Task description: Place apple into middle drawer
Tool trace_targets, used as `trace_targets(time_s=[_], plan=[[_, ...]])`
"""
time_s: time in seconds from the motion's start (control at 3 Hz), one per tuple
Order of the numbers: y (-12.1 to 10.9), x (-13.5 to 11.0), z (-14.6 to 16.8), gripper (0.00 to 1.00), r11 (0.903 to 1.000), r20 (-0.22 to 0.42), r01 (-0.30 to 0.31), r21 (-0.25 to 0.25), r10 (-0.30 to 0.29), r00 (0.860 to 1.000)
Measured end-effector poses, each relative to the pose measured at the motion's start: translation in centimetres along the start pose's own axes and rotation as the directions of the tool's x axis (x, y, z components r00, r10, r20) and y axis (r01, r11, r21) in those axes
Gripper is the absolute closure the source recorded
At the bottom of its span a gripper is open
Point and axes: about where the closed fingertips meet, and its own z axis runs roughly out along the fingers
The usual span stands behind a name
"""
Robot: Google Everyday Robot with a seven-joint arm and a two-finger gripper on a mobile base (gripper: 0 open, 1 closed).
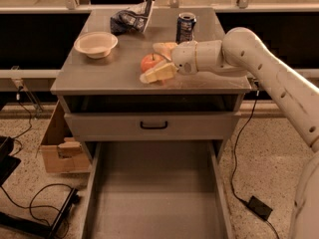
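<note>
The red-orange apple [149, 62] sits on the grey cabinet top [99, 73], near its front middle. My gripper [150, 62] reaches in from the right and is open, with one tan finger [163, 48] behind the apple and the other finger [158, 73] in front of it, so the jaws straddle the apple. The apple still rests on the top. The middle drawer [154, 193] is pulled far out below, showing a bare flat grey floor and low side walls.
A beige bowl [95, 44], a crumpled chip bag [130, 18] and a soda can [185, 27] stand on the cabinet top. A shut drawer front with a black handle [153, 125] is above the open drawer. A cardboard box [57, 151] and cables lie on the floor.
</note>
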Motion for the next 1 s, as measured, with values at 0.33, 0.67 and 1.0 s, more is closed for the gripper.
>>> trace_targets(time_s=[0.33, 0.67, 1.0], plan=[[-0.2, 0.3, 1.4, 0.41, 0.9997, -0.003, -0.018, -0.016, 0.018, 1.0], [-0.4, 1.0, 2.3, 0.66, 0.9986, -0.013, -0.044, -0.029, 0.044, 0.999], [-0.3, 0.9, 2.5, 0.89, 0.9985, -0.012, -0.043, -0.033, 0.043, 0.999]])
